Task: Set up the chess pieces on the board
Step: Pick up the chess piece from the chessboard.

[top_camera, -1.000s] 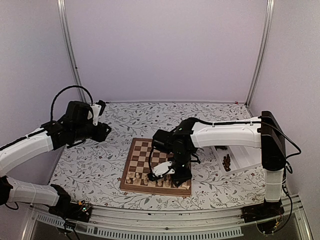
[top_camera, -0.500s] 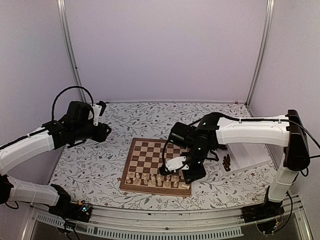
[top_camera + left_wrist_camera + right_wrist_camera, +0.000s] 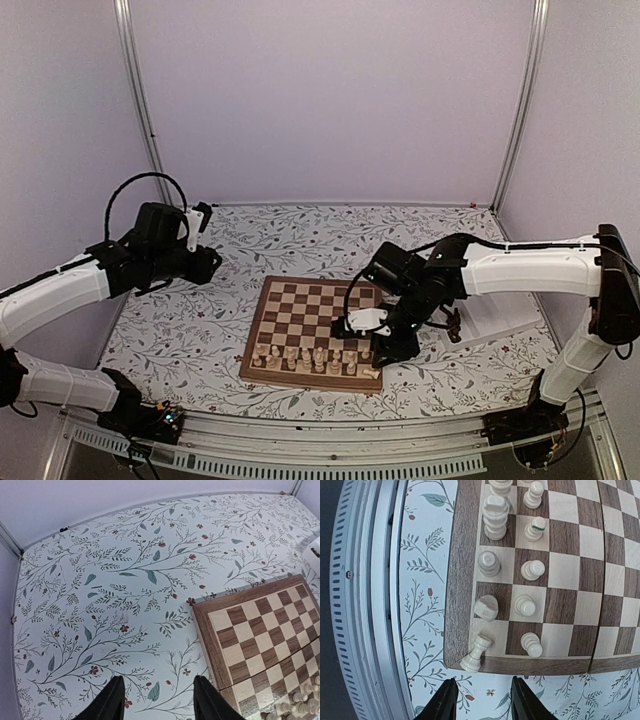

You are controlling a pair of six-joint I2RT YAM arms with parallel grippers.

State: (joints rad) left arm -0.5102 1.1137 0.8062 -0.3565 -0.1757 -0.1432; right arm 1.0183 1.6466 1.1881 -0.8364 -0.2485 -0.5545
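— What has changed in the last second?
— The right arm [image 3: 520,265] has shifted a little by the board's [image 3: 300,305] near right corner. The left arm [image 3: 60,290] hasn't moved.
— And the jaws?
— The right jaws are parted and empty, low beside that corner, where a pale rook [image 3: 476,652] leans on the border. The left jaws are parted and empty above the table [image 3: 100,580]. Pale pieces [image 3: 300,357] fill the near rows.

All three of my feeds are bright and softly, evenly lit, with no glare and only weak, soft-edged shadows beside the chess pieces [image 3: 489,562]. Both wrist feeds bow toward the edges, so the metal rail [image 3: 365,605] curves. The fingertips [image 3: 442,702] at the bottom of the right wrist feed look dark and slightly blurred.
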